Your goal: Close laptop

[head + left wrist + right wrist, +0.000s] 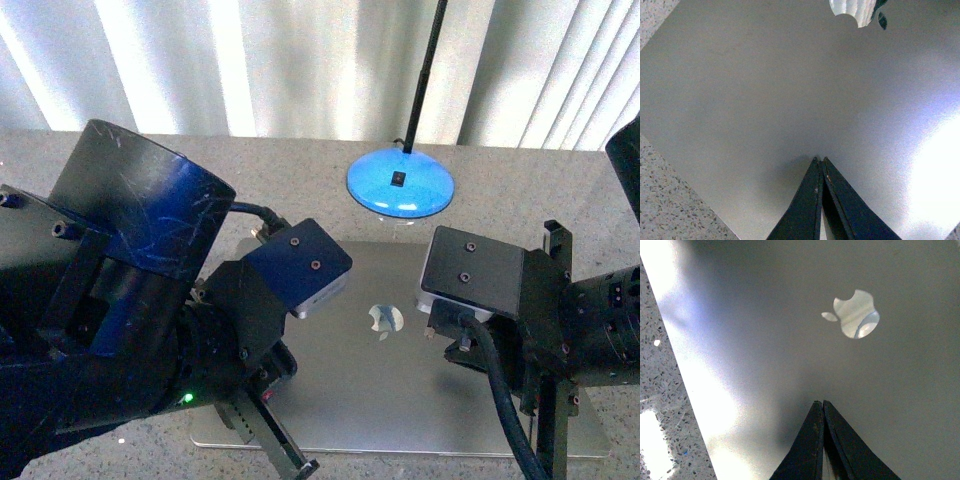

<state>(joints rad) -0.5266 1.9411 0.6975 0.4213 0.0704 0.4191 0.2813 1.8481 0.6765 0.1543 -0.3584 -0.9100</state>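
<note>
Silver-grey brushed metal fills most of what we see: the laptop [400, 390] lies shut and flat on the speckled stone-look surface [300, 190], lid upward. At the middle of the lid sits the one mark we can make out, a shiny apple-shaped logo [385, 320], mirror-bright against the matt lid.

The laptop's corners are rounded and its edges lie low against the surface. In both wrist views a straight lid edge runs beside a strip of bare speckled surface. Beyond the laptop's far edge a band of surface lies open, and near that edge stands a glossy blue domed lamp base [400, 185] with a thin black pole [425, 75] rising from it. Pale pleated curtains [250, 60] hang behind.

The left gripper [820, 160] has its dark, tapered fingers pressed together into a point over the lid, on the laptop's left part. The right gripper [821, 403] is closed the same way, near the logo. We cannot tell whether either tip touches the metal. Neither holds anything.
</note>
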